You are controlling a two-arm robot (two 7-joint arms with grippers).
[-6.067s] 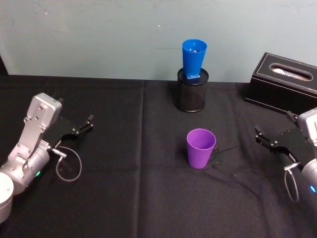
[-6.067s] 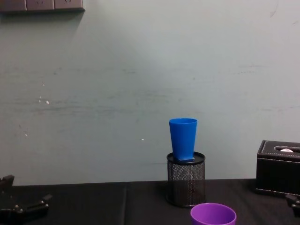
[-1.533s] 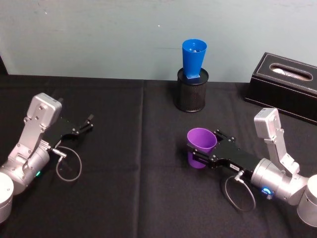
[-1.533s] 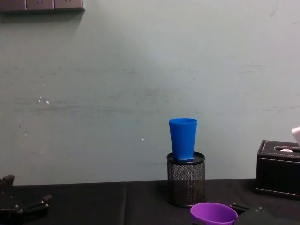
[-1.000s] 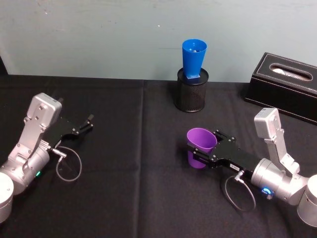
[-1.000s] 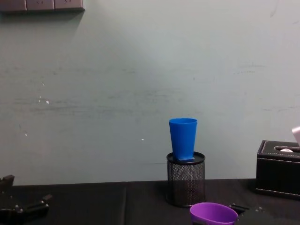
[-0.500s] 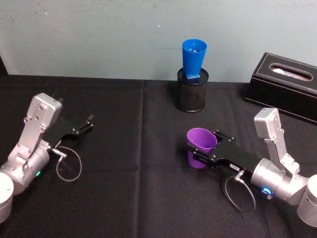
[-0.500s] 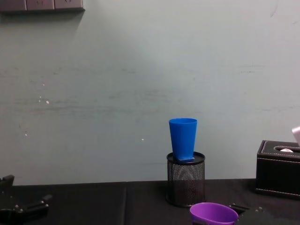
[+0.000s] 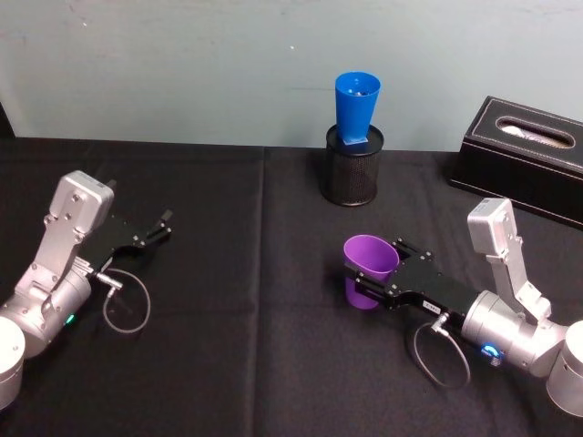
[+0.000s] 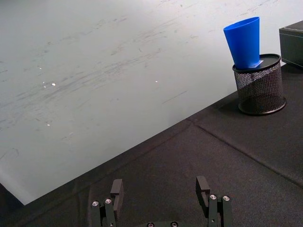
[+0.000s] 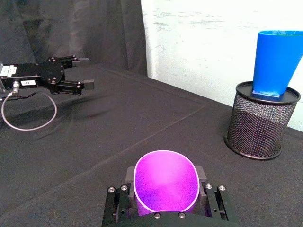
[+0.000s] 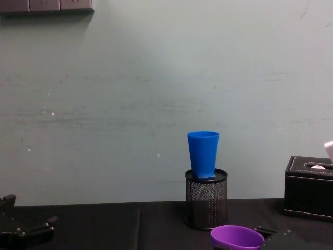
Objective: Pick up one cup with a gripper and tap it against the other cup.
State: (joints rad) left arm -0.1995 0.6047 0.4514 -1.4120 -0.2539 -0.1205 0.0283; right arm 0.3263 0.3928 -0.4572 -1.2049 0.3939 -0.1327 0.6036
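On the counter (image 9: 228,364) right of centre, my right end effector (image 9: 378,270) is clamped around the purple cup (image 9: 371,258). The blue cup (image 9: 356,107) stands upright on the holder (image 9: 351,177), beyond and higher, so I'd lift, then reach forward. The left end effector (image 9: 150,234) sits far left, fingers apart.

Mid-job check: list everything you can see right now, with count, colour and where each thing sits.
purple tumbler: 1, purple, just right of the table's middle, tilted, between the right end effector's fingers
blue tumbler: 1, bright blue, upright on top of the mesh pen holder
mesh pen holder: 1, black, back centre of the table, near the wall
tissue box: 1, black, back right of the table
tablecloth: 1, black, covering the table
left end effector: 1, black, open and holding nothing, low over the table's left side
right end effector: 1, black, shut on the purple tumbler, reaching in from the right
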